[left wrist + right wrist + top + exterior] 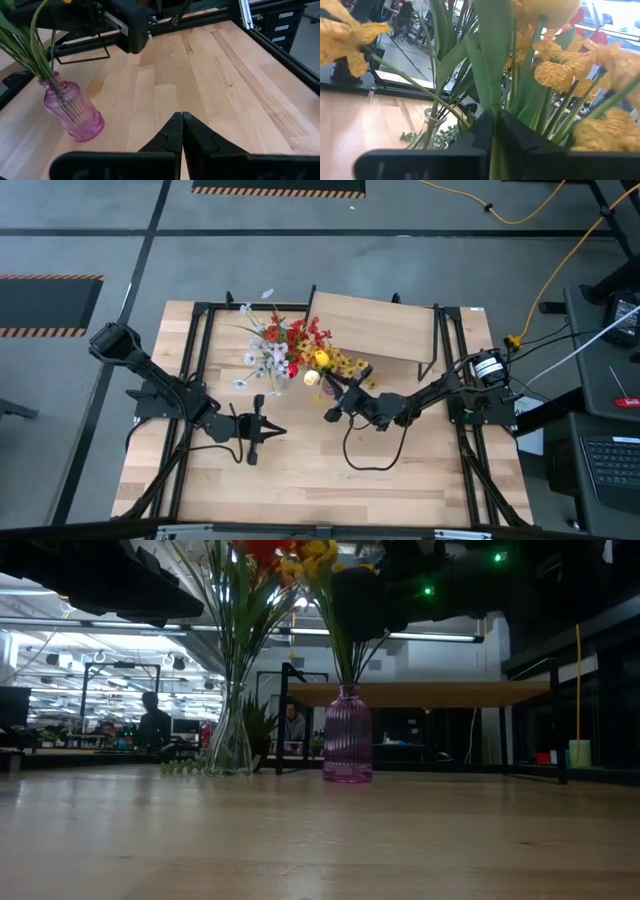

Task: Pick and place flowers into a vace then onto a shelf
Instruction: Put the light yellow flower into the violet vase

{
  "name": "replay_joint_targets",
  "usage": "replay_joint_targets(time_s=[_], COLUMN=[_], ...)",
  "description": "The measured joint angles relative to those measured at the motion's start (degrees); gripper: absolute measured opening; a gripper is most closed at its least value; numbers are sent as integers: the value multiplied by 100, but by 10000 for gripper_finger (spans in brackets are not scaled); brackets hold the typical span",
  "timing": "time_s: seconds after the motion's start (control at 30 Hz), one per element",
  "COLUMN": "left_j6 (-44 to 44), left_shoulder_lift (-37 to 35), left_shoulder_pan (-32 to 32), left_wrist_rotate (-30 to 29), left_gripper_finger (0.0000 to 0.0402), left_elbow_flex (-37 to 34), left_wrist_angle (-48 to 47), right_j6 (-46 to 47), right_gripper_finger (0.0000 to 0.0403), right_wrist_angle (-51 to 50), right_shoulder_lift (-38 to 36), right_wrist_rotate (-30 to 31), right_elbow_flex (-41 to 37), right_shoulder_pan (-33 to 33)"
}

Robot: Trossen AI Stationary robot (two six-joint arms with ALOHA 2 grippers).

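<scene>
A bunch of flowers (pixel 555 65) with yellow blossoms and long green stems stands in a ribbed pink vase (pixel 348 737), which stands on the tabletop in front of the shelf (pixel 375 323). My right gripper (pixel 493 131) is shut on these stems above the vase. A second bouquet (pixel 280 345) of red, white and pink blossoms stands in a clear glass vase (pixel 230 743) to its left. My left gripper (pixel 181 126) is shut, holds nothing and hovers over bare table nearer the near edge, with the pink vase (pixel 70 108) off to its far side. My right gripper pinches the bunch's green stems (pixel 492 95) between its two fingers, some way above the pink vase's neck and below the yellow blossoms. The fingers lie across the stems. The stems (pixel 350 665) stand nearly upright, with their lower ends down inside the vase.
The shelf (pixel 420 693) on black legs stands at the table's far edge behind both vases. A short green leafy sprig (pixel 180 767) lies beside the clear vase. A black cable (pixel 360 455) loops on the table below the right arm. People sit in the room beyond.
</scene>
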Motion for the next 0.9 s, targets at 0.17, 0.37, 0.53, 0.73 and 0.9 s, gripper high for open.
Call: replay_joint_targets(time_s=[0.17,0.37,0.53,0.73,0.9], left_j6=[-6,-46,-48,-51,-105], left_shoulder_lift=[0,0,0,0,0], left_shoulder_pan=[0,0,0,0,0], left_wrist_rotate=[1,1,2,1,7], left_gripper_finger=[5,2,5,1,5], left_elbow_flex=[0,0,0,0,0], left_wrist_angle=[0,0,0,0,-1], right_j6=[-236,-557,-592,-610,-661], right_gripper_finger=[80,132,151,154,154], right_wrist_angle=[183,410,426,421,557], right_shoulder_lift=[2,2,2,2,2], right_wrist_rotate=[6,582,594,644,646], right_elbow_flex=[0,0,0,0,0], right_shoulder_pan=[69,268,459,494,503])
